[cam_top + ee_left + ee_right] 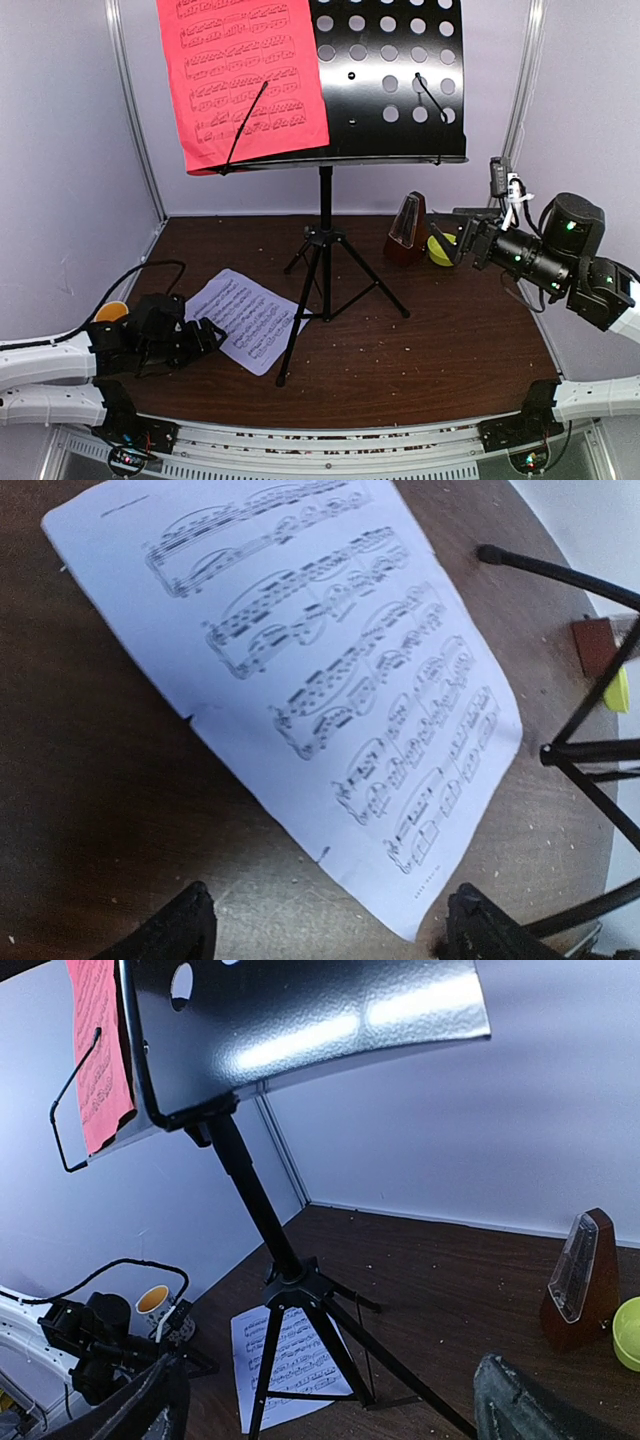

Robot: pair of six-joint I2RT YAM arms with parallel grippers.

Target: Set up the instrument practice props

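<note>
Left end effector [330, 935]: we see it wide above the white sheet [300, 670], flat on the tabletop [90, 780].
Right end effector [340, 1405]: wide, holding nothing.
Red sheet [245, 75]: on the music stand [400, 90].

Left gripper [212, 333] low, jaws spread, right gripper [447, 245] raised, jaws spread

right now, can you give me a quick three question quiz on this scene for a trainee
1. True or false: the red sheet rests on the music stand.
2. Where is the white sheet? A on the stand, B flat on the table, C hung on the stand's legs.
3. What stands beside the metronome?

Key: 1 true; 2 B; 3 the yellow-green bowl.
</note>
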